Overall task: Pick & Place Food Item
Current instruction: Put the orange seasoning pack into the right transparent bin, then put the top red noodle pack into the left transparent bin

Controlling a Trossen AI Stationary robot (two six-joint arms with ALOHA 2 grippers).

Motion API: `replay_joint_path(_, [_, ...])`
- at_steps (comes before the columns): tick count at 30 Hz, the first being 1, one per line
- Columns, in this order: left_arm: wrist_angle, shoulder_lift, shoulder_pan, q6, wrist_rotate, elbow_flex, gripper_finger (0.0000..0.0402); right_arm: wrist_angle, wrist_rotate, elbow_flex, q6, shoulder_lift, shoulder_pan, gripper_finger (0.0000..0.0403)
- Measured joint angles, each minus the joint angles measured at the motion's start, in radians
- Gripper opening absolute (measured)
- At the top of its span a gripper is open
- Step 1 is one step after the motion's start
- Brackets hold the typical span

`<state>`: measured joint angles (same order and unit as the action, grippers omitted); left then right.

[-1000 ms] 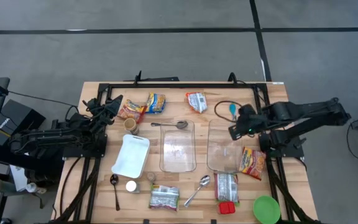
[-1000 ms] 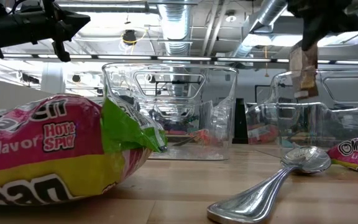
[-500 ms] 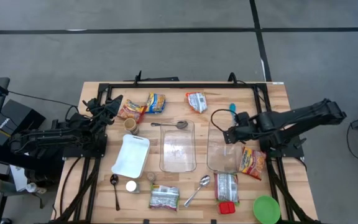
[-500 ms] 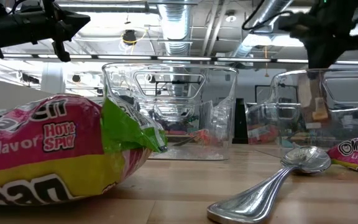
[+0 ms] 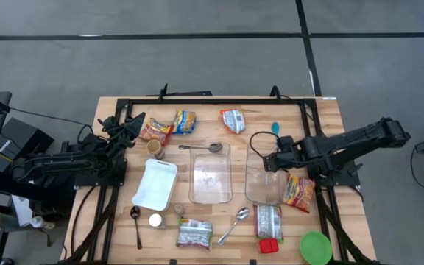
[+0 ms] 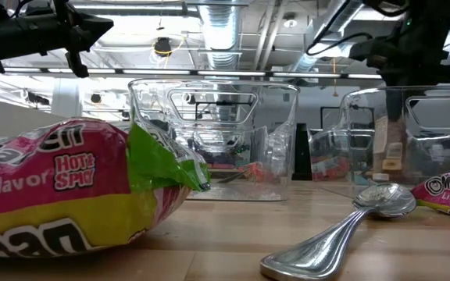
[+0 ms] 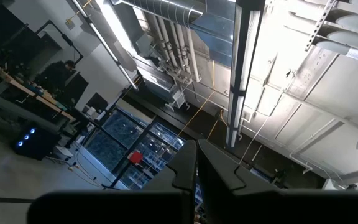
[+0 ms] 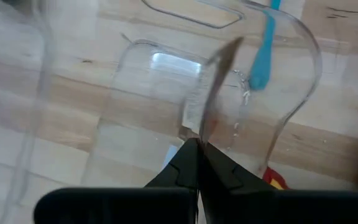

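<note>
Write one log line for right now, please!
right tool: shut on packet | over clear bin | left tool: shut, parked

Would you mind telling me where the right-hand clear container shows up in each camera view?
High view: right-hand clear container, right of centre.
Low view: right side, behind the silver spoon.
Left wrist view: not in it.
Right wrist view: fills the picture, behind the held packet.
Shared landmark: blue spoon just past its far end, high and right wrist views.

Wooden table [image 5: 337, 118] under packets [image 5: 185, 121], containers [image 5: 210, 174]
</note>
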<state>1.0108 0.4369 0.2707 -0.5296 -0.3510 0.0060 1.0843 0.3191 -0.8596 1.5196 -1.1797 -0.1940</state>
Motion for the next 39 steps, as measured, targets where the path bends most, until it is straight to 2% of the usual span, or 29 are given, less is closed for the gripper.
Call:
replay_joint_path(10, [0.0,0.0,0.0,0.0,0.0,0.0,0.0008,-0.001,0.0,0.002,0.018,0.0,0.0,0.0006])
replay_joint_path(22, [0.0,0.0,0.0,0.0,0.0,0.0,0.0008,0.024,-0.005,-0.004,0.026,0.005,0.001,0.0098])
replay_joint_path(32, [0.0,0.0,0.0,0.0,0.0,0.0,0.0008,0.124,-0.005,-0.13,0.01,0.076,0.0,0.0119])
replay_joint_path(39, [0.0,0.0,0.0,0.0,0.0,0.0,0.0008,0.12,0.032,-0.248,-0.097,0.124,-0.001,0.0119])
